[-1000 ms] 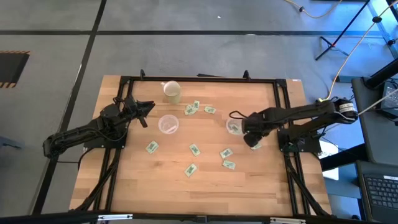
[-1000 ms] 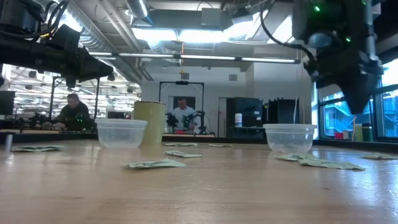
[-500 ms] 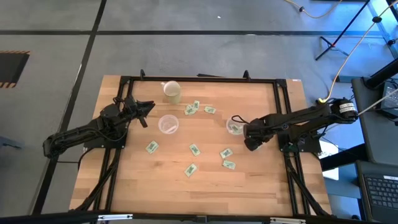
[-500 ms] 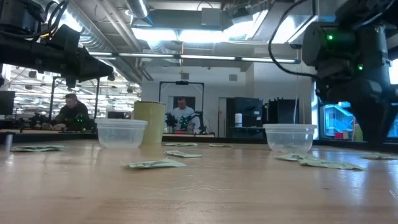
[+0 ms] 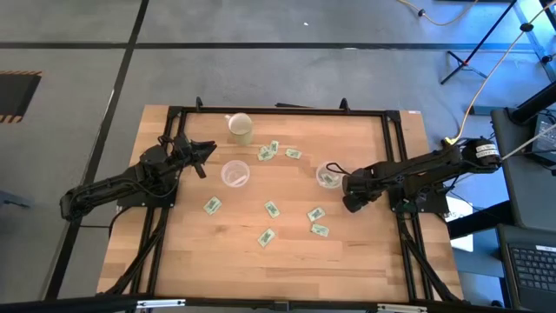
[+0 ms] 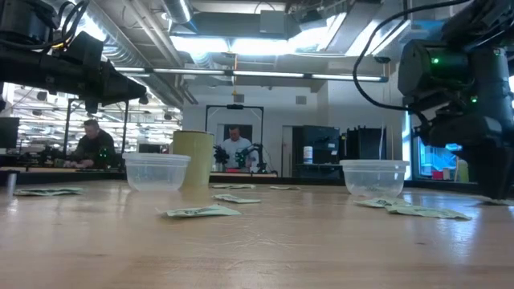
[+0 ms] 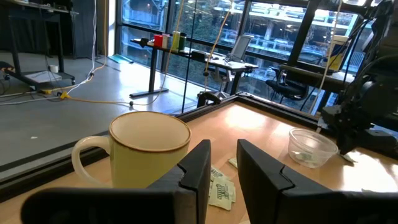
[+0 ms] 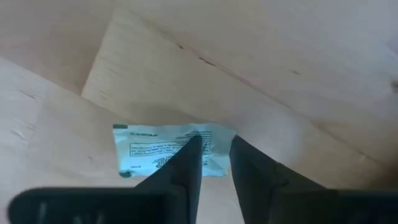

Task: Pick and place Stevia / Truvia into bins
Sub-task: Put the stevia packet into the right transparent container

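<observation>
Both jaws of the right gripper (image 8: 214, 149) seemingly straddle a packet (image 8: 163, 149).

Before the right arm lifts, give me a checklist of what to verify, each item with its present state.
1. Right gripper over a Stevia packet: ok, down at the table, straddling one end of it.
2. Packet gripped: not ok, the jaws show a gap and the packet lies flat on the wood.
3. Only one packet under the gripper: ok.
4. Nearest clear cup upright and close beside the right gripper: ok.
5. Left gripper out of the way: ok, open, on the table's left side near the cream mug.
</observation>
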{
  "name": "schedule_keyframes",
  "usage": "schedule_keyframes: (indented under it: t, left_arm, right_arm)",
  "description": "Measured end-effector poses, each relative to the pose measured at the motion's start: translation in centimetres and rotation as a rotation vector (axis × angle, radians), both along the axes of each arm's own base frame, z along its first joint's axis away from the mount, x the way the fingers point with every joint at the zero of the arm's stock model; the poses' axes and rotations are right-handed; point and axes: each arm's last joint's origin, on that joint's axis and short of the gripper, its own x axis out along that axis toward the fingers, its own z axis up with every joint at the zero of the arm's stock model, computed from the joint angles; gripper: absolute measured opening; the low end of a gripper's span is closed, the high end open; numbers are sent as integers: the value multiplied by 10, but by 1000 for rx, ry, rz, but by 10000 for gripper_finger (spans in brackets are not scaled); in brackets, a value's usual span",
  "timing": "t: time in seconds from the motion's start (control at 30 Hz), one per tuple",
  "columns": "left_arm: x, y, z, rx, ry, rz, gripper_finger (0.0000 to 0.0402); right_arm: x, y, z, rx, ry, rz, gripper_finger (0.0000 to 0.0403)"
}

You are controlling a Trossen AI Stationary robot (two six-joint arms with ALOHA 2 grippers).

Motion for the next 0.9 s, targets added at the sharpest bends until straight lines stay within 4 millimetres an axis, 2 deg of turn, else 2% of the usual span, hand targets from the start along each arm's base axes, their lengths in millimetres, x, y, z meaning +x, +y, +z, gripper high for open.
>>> schedule_keyframes:
  t: [0.37, 0.53, 0.63, 0.77, 0.9]
  left_arm:
    - [0, 0, 0, 0, 0, 0, 72]
    - [0, 0, 0, 0, 0, 1, 72]
    - [0, 0, 0, 0, 0, 1, 72]
    - [0, 0, 0, 0, 0, 0, 72]
    - [0, 0, 0, 0, 0, 1, 72]
  right_arm:
    - [6, 0, 9, -5, 0, 54, 9]
    - [17, 1, 22, -17, -53, 111, 5]
    - [26, 0, 37, -46, -67, 159, 2]
    - [36, -1, 68, -118, -63, 190, 2]
    - [45, -7, 98, -287, -87, 235, 2]
